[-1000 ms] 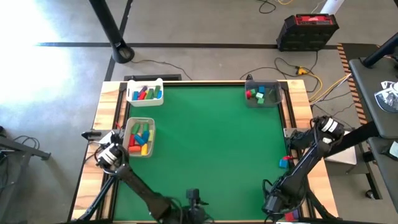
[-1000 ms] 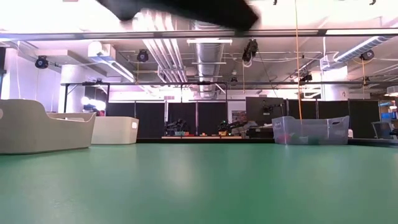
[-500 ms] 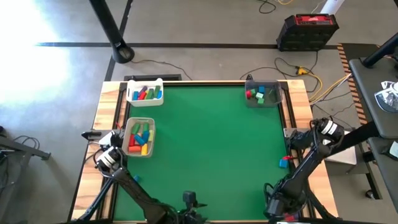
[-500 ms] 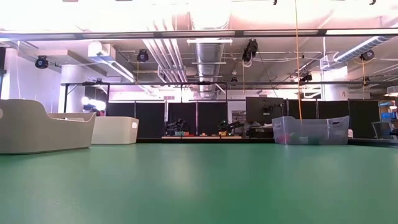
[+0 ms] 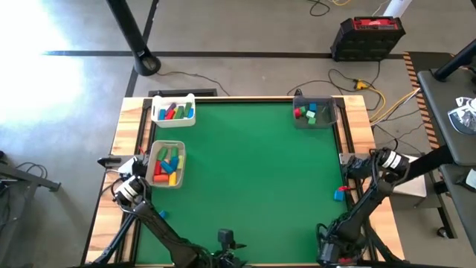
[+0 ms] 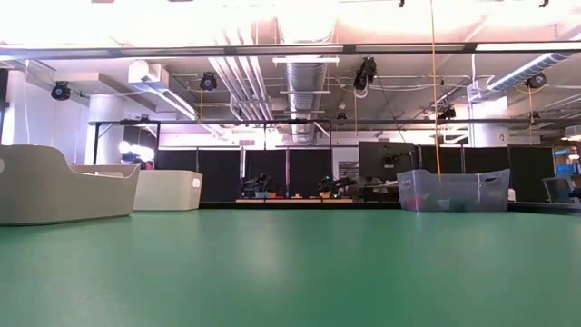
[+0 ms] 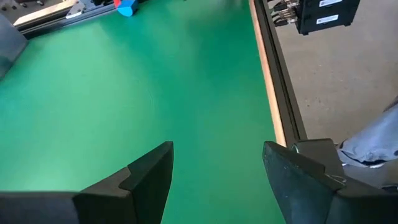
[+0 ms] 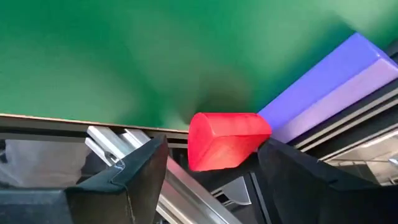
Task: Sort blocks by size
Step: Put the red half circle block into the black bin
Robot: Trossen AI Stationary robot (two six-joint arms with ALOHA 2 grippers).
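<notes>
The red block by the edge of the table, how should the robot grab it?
Probably across its two long flat sides. The red block lies at the table's right edge, tight against a purple block on one side and the rail on another. The right gripper is open with the block between its fingers, so coming straight down from above looks safest.

Left arm reaching down from the left middle of the high view toward the bottom middle of the frame, left gripper (image 5: 128, 187) sitting near the table's bottom edge. In its wrist view, two dark fingers (image 7: 149, 177) spread wide apart at the bottom of the frame, gripping nothing. Right arm coming from the right middle, reaching down toward the table's bottom right corner, right gripper (image 5: 362, 165) sitting at the right rim. Its fingers (image 8: 140, 177) also standing apart at the bottom of its wrist view.
</notes>
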